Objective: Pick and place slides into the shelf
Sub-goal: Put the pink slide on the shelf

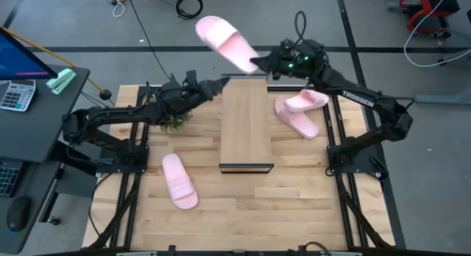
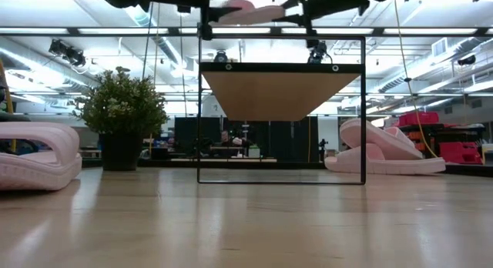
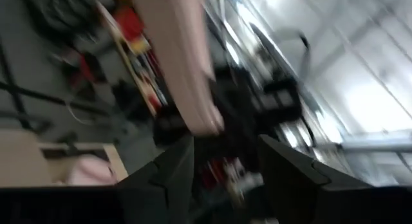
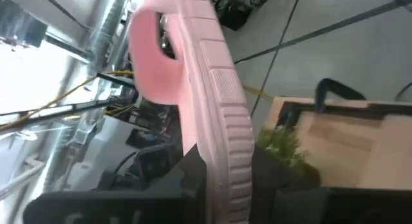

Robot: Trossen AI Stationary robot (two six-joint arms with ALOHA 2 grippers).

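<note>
My right gripper [image 1: 259, 65] is shut on a pale pink slide [image 1: 223, 39] held high beyond the far end of the shelf [image 1: 246, 123]; it shows at the top of the low view [image 2: 246, 10]. My left gripper [image 1: 224, 84] is open and empty near the shelf's far left corner, close below the held slide [image 3: 180, 69]. Two more slides [image 1: 300, 112] lie stacked on the table right of the shelf. Another slide [image 1: 180, 181] lies sole down on the table, near and left of the shelf. My right gripper pinches the slide's sole at the end away from the strap [image 4: 222, 163] between its two fingers, one on each face of the sole. The fingers come from the table's right, roughly level. The slide is lifted clear and sticks out toward the far left, its strap [image 4: 153, 56] at the free end.
A small potted plant [image 1: 174, 123] stands left of the shelf under my left arm. A desk with a calculator [image 1: 16, 94] stands off the table's left. Bare wooden tabletop [image 1: 250, 204] lies toward the near edge.
</note>
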